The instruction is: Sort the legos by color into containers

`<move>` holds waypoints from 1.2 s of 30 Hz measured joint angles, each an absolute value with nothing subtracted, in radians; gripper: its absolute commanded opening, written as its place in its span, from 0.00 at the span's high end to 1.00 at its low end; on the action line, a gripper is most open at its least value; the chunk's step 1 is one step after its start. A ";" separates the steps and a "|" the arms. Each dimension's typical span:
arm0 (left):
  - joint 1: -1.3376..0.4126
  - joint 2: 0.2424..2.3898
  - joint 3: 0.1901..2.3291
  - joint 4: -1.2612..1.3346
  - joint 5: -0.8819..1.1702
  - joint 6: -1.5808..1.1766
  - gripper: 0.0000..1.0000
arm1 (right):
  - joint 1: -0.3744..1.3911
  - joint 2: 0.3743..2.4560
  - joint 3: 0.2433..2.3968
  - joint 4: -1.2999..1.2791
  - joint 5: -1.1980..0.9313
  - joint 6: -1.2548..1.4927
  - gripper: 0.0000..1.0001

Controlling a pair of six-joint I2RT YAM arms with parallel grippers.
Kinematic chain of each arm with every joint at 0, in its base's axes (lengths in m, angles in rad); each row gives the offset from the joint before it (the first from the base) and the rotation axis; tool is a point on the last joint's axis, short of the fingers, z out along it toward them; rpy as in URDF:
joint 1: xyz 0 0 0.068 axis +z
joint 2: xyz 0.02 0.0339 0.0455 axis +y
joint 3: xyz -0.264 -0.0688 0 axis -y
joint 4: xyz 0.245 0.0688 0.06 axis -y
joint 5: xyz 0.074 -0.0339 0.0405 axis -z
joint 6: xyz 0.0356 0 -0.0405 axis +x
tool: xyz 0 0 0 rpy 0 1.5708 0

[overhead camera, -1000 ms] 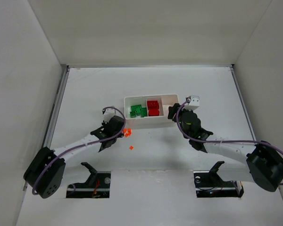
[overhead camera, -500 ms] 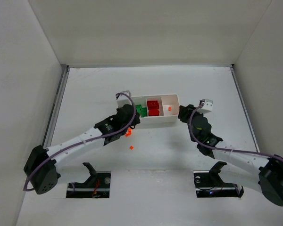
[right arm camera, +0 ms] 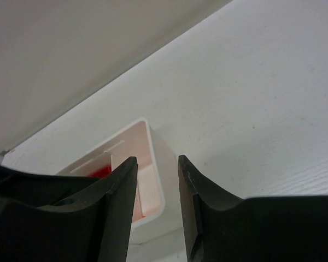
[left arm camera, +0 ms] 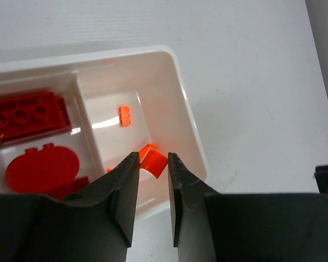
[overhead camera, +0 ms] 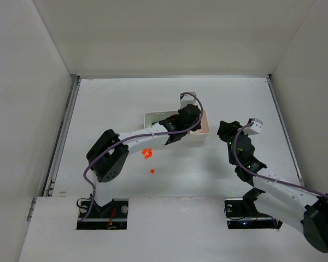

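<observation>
The white tray (overhead camera: 151, 115) lies mid-table. My left gripper (overhead camera: 192, 121) hangs over its right compartment (left arm camera: 169, 98), shut on an orange lego (left arm camera: 153, 163) pinched at the fingertips. A tiny orange bit (left arm camera: 125, 116) lies on that compartment's floor. Red legos (left arm camera: 27, 112) fill the middle compartment. My left arm hides the green ones. My right gripper (overhead camera: 224, 130) is off the tray's right end, open, with nothing between its fingers (right arm camera: 126, 180); the tray's end wall (right arm camera: 158, 188) shows beyond them.
Loose orange bits (overhead camera: 147, 153) lie on the table in front of the tray, with one more (overhead camera: 152, 171) nearer the arm bases. The white side walls (overhead camera: 27, 109) enclose the table on both sides.
My left arm swung right from the loose orange bits to above the tray's right compartment, carrying an orange lego. My right gripper backed off to the right of the tray and its jaws narrowed.
</observation>
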State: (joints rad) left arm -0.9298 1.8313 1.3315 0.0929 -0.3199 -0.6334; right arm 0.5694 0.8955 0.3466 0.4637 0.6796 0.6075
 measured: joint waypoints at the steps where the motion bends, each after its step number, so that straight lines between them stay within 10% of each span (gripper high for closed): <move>1: -0.930 1.861 1.360 0.093 -0.316 -0.630 0.72 | 0.569 0.894 0.346 0.463 0.678 0.610 0.58; 7: -0.929 1.917 1.421 0.091 -0.315 -0.612 0.49 | 0.569 0.875 0.344 0.454 0.673 0.620 0.58; 25: -0.965 0.989 0.586 0.003 -0.552 -0.606 0.62 | 0.604 0.954 0.345 0.457 0.635 0.614 0.63; 36: -0.840 1.116 0.484 -0.038 -0.548 -0.643 0.65 | 0.651 1.014 0.351 0.459 0.625 0.587 0.61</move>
